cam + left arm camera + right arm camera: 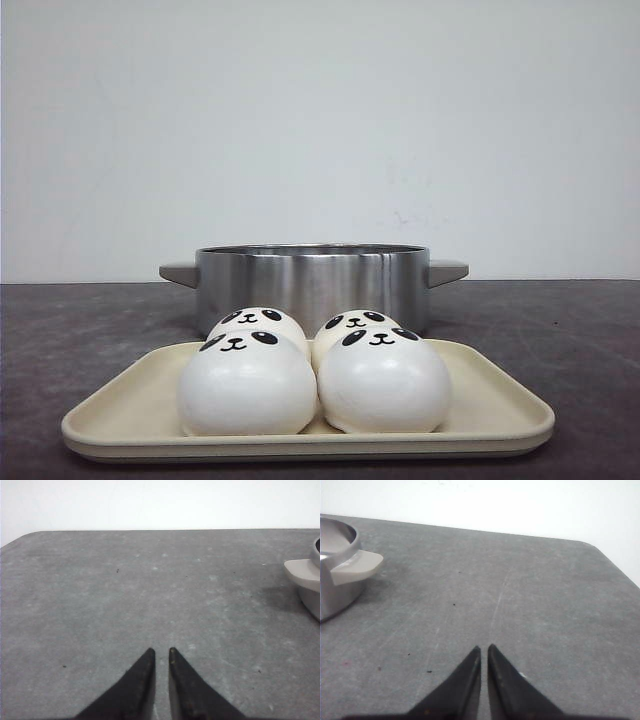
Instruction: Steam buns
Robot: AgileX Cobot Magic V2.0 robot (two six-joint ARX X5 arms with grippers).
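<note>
While my left fingers [161,651] and right fingers [484,647] sit nearly closed and empty, the buns [313,376] lie between them, neither side visibly nearer.

You had no readable text, label, brand, number or sign on anything in view at that moment.
</note>
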